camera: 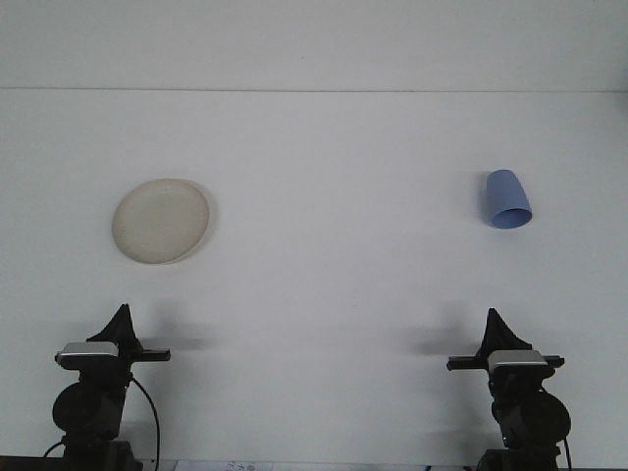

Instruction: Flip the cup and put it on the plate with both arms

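1. Nothing of the task looks done yet. The blue cup [507, 199] lies on its side on the counter [334, 285], its wide mouth facing the near edge, well apart from the plate [161, 221].
2. The plate is bare and lies on the left half of the counter, about midway between the far and near edges. The cup sits on the right half, slightly nearer the far edge than the plate.
3. Both arms are parked at the near edge: the left gripper [121, 320] close to the near-left corner, the right gripper [494, 324] close to the near-right corner. Each shows as a single dark pointed shape, its fingers together. Neither holds anything.
4. The cup lies straight beyond the right gripper, toward the far edge, with bare counter between them. The plate lies beyond the left gripper in the same way.
5. Judged from this, everything is left: grasping the cup, turning it upright, passing it across, and setting it on the plate.
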`<action>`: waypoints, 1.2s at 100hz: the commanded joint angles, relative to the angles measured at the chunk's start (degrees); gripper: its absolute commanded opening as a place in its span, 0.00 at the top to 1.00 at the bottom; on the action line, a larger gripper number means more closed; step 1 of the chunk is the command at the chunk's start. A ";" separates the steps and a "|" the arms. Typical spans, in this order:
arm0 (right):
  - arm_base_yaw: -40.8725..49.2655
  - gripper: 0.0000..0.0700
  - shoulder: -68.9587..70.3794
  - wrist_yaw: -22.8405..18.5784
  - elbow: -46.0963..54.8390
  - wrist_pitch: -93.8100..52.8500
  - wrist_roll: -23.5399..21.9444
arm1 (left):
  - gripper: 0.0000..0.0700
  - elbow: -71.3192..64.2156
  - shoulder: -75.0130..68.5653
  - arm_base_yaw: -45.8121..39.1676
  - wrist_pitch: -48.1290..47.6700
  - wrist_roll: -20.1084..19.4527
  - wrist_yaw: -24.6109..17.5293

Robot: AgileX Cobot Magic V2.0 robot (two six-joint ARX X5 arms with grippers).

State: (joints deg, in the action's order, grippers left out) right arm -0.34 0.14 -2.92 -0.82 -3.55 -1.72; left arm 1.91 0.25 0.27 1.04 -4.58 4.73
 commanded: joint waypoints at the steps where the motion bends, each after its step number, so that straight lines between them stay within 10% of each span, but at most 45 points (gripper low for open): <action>1: 0.00 0.99 -0.07 -0.07 0.09 0.59 0.00 | 0.98 -1.11 -0.07 -0.02 0.77 0.35 0.24; 83: 0.00 0.99 -0.07 -0.15 0.09 1.11 -0.17 | 0.98 -1.11 -0.07 -0.04 0.77 0.35 0.24; 120: 0.00 0.99 -0.07 -0.07 0.09 3.80 -14.25 | 0.98 -1.11 -0.07 -0.02 0.77 0.35 0.24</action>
State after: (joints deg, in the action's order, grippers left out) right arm -0.34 0.14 -3.03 -0.82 -2.44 -11.18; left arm 1.91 0.25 0.27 1.04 -4.58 4.73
